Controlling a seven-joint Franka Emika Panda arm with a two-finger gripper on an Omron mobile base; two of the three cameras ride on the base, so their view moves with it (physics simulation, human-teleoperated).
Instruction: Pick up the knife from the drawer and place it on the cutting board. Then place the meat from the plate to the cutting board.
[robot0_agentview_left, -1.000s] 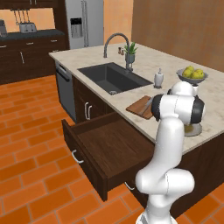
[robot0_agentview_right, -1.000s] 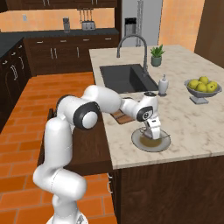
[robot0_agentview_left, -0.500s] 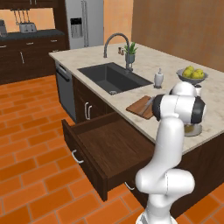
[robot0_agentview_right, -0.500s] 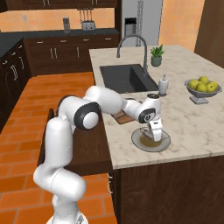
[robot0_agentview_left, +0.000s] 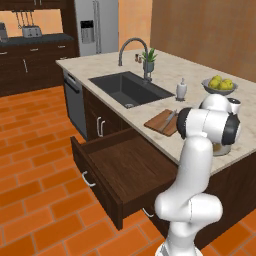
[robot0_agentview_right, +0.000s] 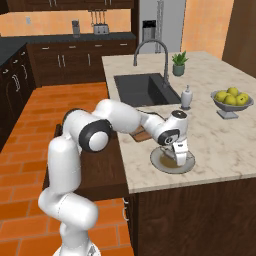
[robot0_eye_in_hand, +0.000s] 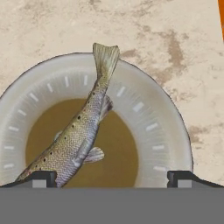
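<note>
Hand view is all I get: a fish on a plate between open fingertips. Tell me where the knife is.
Observer: The knife lies on the cutting board, as the left base view shows.
Operator: Give me the board's place relative to the plate.
Observer: The board sits on the counter between the sink and the plate, next to the plate.
Operator: Report the drawer.
Observer: The drawer stands pulled wide open below the counter's edge.
</note>
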